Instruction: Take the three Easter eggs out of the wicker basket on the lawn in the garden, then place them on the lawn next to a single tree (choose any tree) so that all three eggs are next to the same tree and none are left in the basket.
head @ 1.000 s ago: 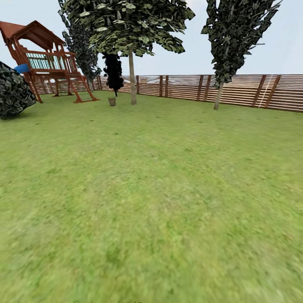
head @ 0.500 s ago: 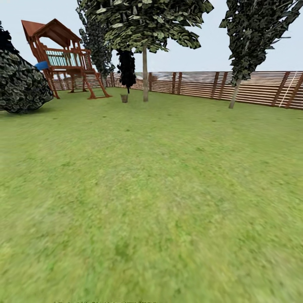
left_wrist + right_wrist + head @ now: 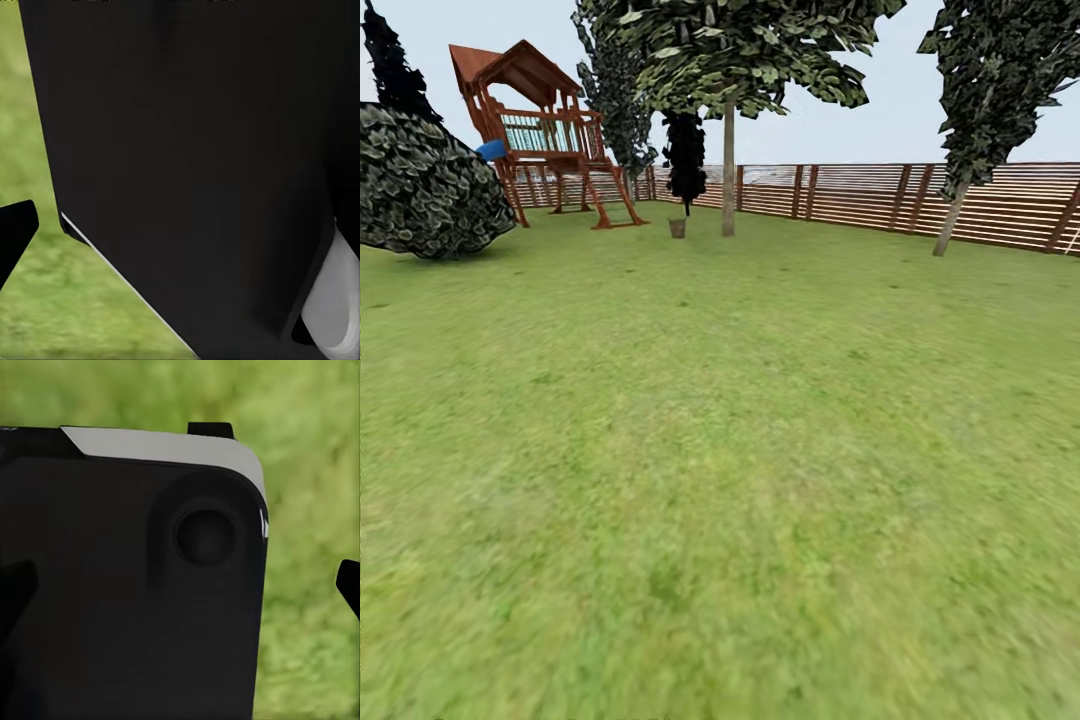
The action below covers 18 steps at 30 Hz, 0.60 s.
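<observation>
The basket (image 3: pixel 677 228) stands far off beside the tree (image 3: pixel 728 170), too small to tell whether any eggs lie inside. The tree's crown is cut off by the head view's top edge. In both wrist views a dark robot body (image 3: pixel 195 165) hides most of the blurred lawn (image 3: pixel 307 450).

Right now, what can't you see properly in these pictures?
- The eggs: the wicker basket is too small and far off in the head view to show its inside.
- Left end effector: in the left wrist view a black robot body blocks it, so open or shut is unclear.
- Right end effector: same in the right wrist view, behind a dark housing.
- Nearby lawn: blurred.
</observation>
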Tool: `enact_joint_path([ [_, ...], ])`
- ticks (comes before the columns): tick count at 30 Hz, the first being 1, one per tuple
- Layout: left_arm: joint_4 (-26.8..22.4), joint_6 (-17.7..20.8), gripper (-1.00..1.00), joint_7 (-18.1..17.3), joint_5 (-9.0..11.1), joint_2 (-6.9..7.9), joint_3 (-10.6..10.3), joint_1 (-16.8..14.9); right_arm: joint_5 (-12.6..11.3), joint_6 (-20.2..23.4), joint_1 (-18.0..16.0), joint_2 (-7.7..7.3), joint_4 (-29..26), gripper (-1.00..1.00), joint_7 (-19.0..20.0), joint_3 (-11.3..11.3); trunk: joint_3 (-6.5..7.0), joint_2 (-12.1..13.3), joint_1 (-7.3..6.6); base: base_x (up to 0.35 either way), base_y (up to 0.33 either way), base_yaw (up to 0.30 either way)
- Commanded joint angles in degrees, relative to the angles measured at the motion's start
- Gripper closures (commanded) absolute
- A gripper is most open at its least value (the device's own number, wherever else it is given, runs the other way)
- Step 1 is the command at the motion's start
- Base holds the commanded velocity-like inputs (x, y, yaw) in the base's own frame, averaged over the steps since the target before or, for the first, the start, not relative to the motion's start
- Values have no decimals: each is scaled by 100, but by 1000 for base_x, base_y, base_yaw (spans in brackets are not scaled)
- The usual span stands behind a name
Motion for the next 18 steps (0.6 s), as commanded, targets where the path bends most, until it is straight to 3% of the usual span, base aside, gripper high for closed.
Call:
enact_joint_path([
  [1, -3, -7, -100, -12, 8, 0, 5, 0, 3, -19, -3, 1, 5, -100, -3, 2, -5, -2, 0, 0, 0, 11],
  [5, -3, -7, -100, -12, 8, 0, 5, 1, 3, -19, -3, 1, 5, -100, -3, 2, -5, -2, 0, 0, 0, 159],
  [14, -2, -7, -100, -12, 8, 0, 5, 0, 3, -19, -3, 2, 5, -100, -3, 2, -5, -2, 0, 0, 0, 279],
  [18, -3, -7, -100, -12, 8, 0, 5, -1, 3, -15, -3, -26, 5, -100, -3, 13, -5, -2, 0, 0, 0, 95],
])
